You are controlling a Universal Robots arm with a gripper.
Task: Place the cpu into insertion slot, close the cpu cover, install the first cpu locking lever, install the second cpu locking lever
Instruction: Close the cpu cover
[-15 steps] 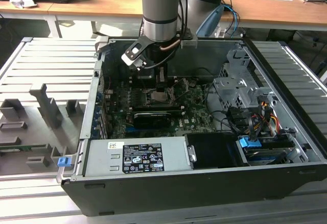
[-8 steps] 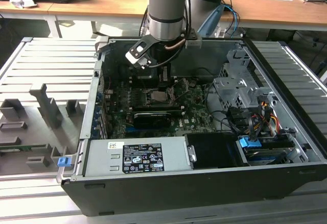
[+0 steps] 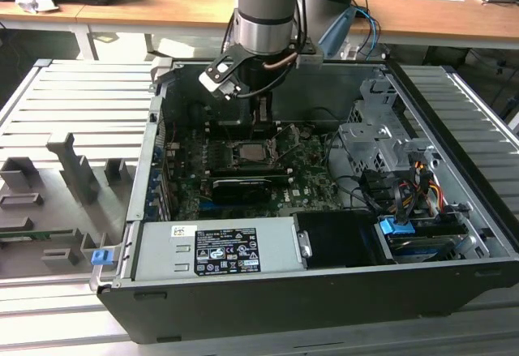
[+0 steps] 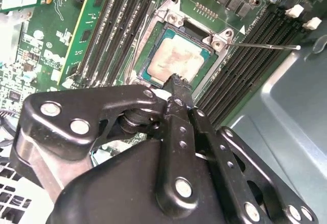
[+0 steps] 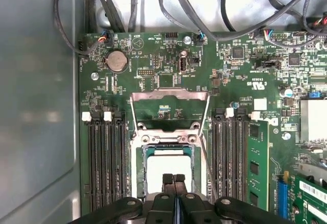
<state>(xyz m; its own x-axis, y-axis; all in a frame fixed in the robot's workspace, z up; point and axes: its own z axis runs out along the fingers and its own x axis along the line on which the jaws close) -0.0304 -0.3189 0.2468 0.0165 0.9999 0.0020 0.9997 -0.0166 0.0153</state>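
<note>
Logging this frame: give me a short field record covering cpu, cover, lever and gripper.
cpu: lying in the insertion slot
cpu cover: open, swung back from the slot
locking lever: unlatched, standing clear of the socket
gripper: fingers shut, tips just above the cpu; contact cannot be told

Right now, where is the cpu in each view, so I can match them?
Exterior view: cpu mid-motherboard, close by the gripper.
Second wrist view: cpu just past the gripper, pale top showing.
First wrist view: cpu partly hidden behind the gripper.
Shared landmark: the shut gripper tip at the cpu's edge.
</note>
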